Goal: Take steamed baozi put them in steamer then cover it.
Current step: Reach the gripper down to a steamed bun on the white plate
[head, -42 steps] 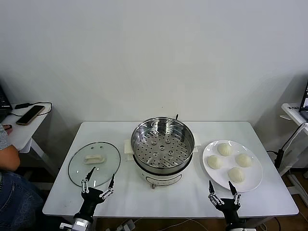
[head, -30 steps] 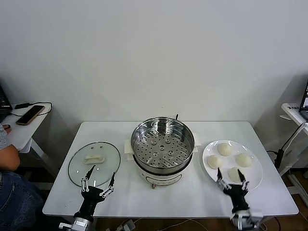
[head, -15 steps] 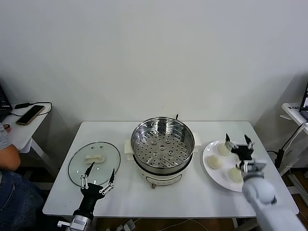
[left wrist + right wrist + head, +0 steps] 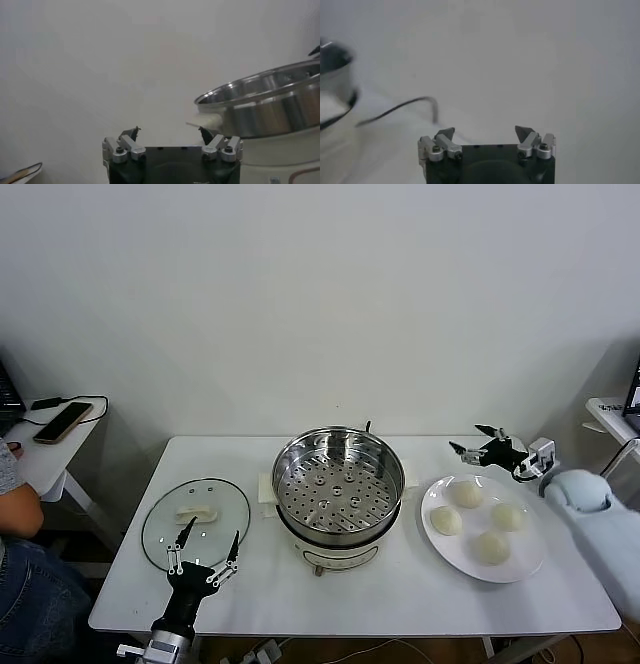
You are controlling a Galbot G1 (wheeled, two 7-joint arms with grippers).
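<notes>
Over on the left of the white desk the cover lies flat, its cream handle facing up, and the left end effector hangs just at its near edge with fingers spread wide and nothing in them. That glass lid looks heavy and slick, breakable too; the handle at its centre is the only sensible place to take it. In the middle stands the steamer, open, its perforated tray bare. To its right the white plate carries all four steamed baozi, none yet moved. The right end effector hovers above the far edge of the plate, fingers wide apart and empty, pointing toward the steamer. The buns look soft and light, so I would expect a gentle pinch across the sides, low down, to avoid denting the dough.
</notes>
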